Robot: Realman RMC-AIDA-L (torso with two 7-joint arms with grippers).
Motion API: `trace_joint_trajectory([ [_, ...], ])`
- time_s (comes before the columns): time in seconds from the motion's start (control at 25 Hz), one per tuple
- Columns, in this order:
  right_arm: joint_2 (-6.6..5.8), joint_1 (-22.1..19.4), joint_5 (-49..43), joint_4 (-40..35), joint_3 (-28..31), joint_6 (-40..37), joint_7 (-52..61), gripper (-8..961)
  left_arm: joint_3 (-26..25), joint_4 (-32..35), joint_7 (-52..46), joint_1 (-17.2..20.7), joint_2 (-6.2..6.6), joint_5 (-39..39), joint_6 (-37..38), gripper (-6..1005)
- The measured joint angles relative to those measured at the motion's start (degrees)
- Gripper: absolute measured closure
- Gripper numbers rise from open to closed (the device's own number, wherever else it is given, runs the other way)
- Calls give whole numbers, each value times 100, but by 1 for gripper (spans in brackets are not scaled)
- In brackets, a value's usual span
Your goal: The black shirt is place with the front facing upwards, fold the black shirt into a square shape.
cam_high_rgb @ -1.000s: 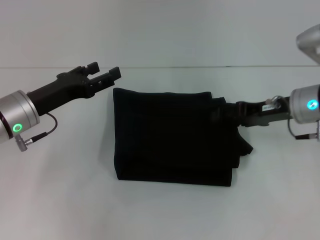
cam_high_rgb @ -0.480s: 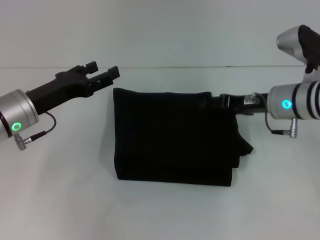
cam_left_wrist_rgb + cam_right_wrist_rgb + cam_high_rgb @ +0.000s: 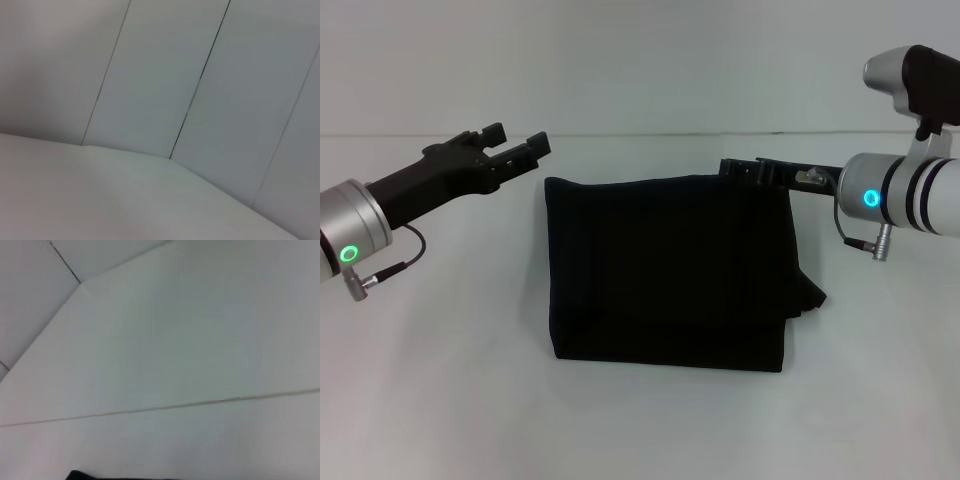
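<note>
The black shirt (image 3: 668,272) lies folded into a rough rectangle on the white table (image 3: 440,400), and every place here is given from it. Its far edge runs nearly straight, its near edge is a little stepped where the layers overlap, and a small flap of cloth pokes out at its right side, toward the near corner. No lettering shows on the upturned surface. The left gripper (image 3: 515,145) hovers just beyond the shirt's far left corner, clear of the cloth, its two fingers spread apart with nothing between them. The right gripper (image 3: 735,166) reaches in over the shirt's far right corner, just at that edge; whether it touches or pinches the cloth, I cannot tell, since black fingers and black fabric merge there. The left wrist view shows only table and panelled wall (image 3: 210,75); the right wrist view catches a sliver of dark cloth at its edge.
</note>
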Motion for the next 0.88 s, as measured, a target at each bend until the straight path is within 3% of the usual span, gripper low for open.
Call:
trace_joint_trajectory([
  [0.56,-56,-531,468,-383,35,53,-594,178,-1,0,-20,37,-21,-3,-4,156],
  [0.68,-201,-765,374,-622,-4,-625,-241,178,1,0,-31,38,-21,-3,15,156],
  [0.88,-686,-876,-316,-627,-19,-2380,814,177,12,0,-33,38,-7,23,-6,156],
])
